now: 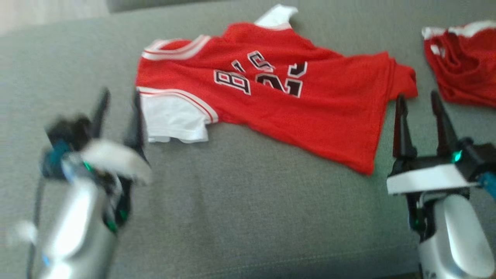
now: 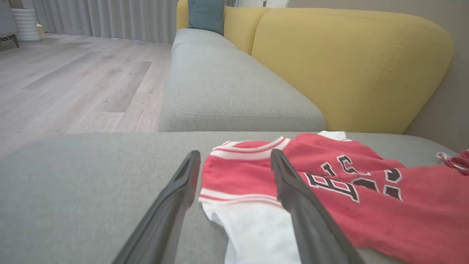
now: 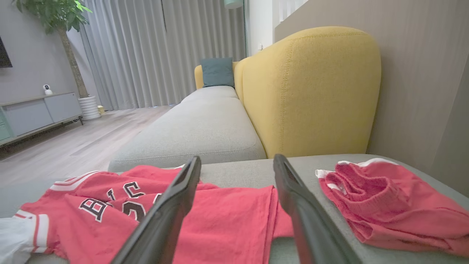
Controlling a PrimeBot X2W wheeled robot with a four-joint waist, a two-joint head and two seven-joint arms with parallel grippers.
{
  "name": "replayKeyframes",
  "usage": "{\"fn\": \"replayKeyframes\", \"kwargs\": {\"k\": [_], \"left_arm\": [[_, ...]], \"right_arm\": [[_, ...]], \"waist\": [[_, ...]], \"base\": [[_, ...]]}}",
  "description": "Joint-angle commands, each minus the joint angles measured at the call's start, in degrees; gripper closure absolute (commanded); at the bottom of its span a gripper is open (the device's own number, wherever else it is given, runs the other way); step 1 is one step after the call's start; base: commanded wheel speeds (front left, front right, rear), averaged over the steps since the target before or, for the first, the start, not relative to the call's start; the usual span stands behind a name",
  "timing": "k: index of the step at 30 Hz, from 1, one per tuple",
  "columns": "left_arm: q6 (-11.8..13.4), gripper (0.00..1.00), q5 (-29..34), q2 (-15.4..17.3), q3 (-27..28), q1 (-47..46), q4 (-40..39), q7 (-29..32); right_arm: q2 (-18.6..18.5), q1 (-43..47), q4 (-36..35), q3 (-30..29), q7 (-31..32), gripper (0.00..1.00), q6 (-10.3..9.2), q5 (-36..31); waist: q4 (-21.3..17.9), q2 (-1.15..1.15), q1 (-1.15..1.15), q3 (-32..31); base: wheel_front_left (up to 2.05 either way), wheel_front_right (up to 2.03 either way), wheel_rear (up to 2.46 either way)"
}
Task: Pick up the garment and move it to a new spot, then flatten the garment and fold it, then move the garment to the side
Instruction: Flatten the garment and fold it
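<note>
A red jersey (image 1: pixel 271 89) with white trim and black lettering lies spread and wrinkled across the grey cushion (image 1: pixel 240 209). My left gripper (image 1: pixel 119 97) stands open beside its white sleeve edge, fingers straddling that corner in the left wrist view (image 2: pixel 234 161). My right gripper (image 1: pixel 417 100) is open just below the jersey's bunched right end, and in the right wrist view (image 3: pixel 236 163) its fingers frame the red hem (image 3: pixel 234 216). Neither gripper holds cloth.
A second crumpled red garment (image 1: pixel 465 62) lies at the far right of the cushion, also seen as a heap (image 3: pixel 384 205). A yellow sofa back (image 3: pixel 311 91) rises behind. Wood floor (image 2: pixel 73 84) lies past the cushion's far left edge.
</note>
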Motion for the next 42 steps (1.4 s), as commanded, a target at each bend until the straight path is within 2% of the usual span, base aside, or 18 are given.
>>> {"fn": "replayKeyframes", "kwargs": {"k": [1,8,17,42], "left_arm": [[0.8,0.00,-0.1,0.4,2.1,1.2,-3.6,-0.9],[3.5,0.00,-0.1,-3.6,1.7,14.7,-10.3,-1.1],[5.2,0.00,2.3,-6.3,1.8,23.7,-15.8,-1.2],[4.6,0.00,5.5,-8.0,3.4,26.5,-17.5,-1.2]], "right_arm": [[-0.3,0.4,-2.0,1.8,-0.4,0.00,-0.05,0.3],[-0.3,5.0,-1.7,3.3,-0.1,0.00,-0.05,1.2],[-0.3,10.1,-1.1,4.4,-0.4,0.00,-0.05,2.9],[-0.3,11.1,1.6,5.8,0.7,0.00,-0.05,1.1]], "waist": [[2.3,0.00,0.00,-3.6],[4.2,0.00,0.00,-9.2],[4.4,0.00,0.00,-12.5],[4.5,0.00,0.00,-12.7]], "base": [[0.00,0.00,0.00],[0.00,0.00,0.00],[0.00,0.00,0.00],[0.00,0.00,0.00]]}}
